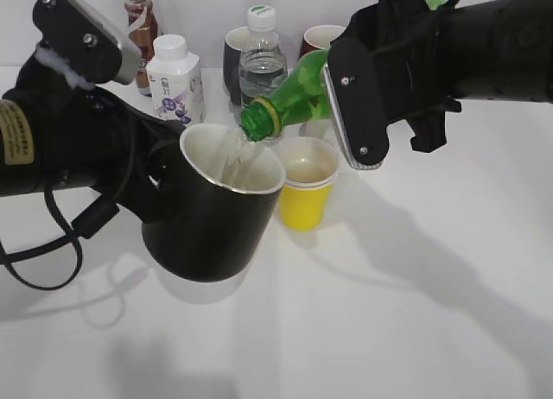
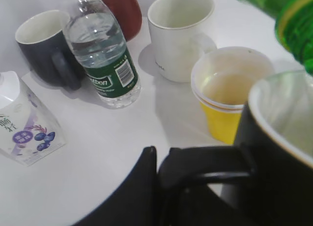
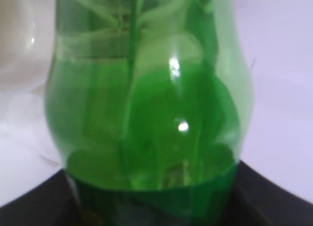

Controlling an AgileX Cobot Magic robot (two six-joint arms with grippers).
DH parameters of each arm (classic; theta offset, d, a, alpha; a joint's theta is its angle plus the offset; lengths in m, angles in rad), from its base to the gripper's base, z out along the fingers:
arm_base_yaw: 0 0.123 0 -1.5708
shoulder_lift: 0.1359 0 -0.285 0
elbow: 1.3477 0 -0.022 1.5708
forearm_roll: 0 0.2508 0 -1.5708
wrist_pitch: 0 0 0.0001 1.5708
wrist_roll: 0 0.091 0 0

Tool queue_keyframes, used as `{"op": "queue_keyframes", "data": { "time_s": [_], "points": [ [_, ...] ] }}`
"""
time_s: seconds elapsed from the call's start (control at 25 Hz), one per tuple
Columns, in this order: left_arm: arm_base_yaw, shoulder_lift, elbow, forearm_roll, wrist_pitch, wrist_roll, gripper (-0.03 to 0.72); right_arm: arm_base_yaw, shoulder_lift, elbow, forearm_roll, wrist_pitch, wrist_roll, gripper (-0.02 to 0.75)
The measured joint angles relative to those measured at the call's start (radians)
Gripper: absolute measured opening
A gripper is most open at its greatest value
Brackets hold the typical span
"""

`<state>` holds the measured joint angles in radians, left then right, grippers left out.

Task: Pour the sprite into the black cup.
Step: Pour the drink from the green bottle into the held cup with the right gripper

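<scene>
My left gripper (image 2: 164,160) is shut on the handle of the black cup (image 1: 212,222), a large glossy black mug with a white inside, and holds it lifted and tilted. The cup also shows in the left wrist view (image 2: 279,152). My right gripper (image 1: 367,88) is shut on the sprite (image 1: 289,101), a green bottle with no cap, tipped mouth-down over the cup's rim. A thin clear stream runs from its mouth into the cup. The bottle fills the right wrist view (image 3: 146,118), where the fingers are mostly hidden; its neck shows in the left wrist view (image 2: 288,20).
A yellow paper cup (image 1: 307,192) stands just right of the black cup. Behind are a clear water bottle (image 1: 261,66), a white milk carton (image 1: 175,84), a cola bottle (image 1: 140,28), a dark mug (image 2: 46,45), a maroon mug (image 2: 124,11) and a white mug (image 2: 178,33).
</scene>
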<state>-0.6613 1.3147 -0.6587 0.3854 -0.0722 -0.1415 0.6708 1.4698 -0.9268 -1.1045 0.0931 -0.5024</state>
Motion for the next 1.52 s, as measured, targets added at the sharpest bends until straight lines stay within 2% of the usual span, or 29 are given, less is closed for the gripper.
{"op": "queue_keyframes", "data": {
  "time_s": [0.36,1.2,1.32,1.52],
  "points": [
    [-0.002,0.0,0.0,-0.003,0.012,0.0,0.04,0.0,0.0,-0.003,-0.046,-0.002,-0.001,0.387],
    [-0.002,0.0,0.0,-0.003,0.018,0.0,0.04,0.0,0.0,-0.003,-0.05,-0.017,-0.003,0.386],
    [-0.002,0.0,0.0,-0.003,0.018,0.0,0.04,0.0,0.0,-0.003,-0.022,-0.031,-0.002,0.386],
    [-0.002,0.0,0.0,-0.003,-0.012,0.001,0.04,0.0,0.0,-0.004,0.104,-0.051,0.0,0.386]
  ]
}}
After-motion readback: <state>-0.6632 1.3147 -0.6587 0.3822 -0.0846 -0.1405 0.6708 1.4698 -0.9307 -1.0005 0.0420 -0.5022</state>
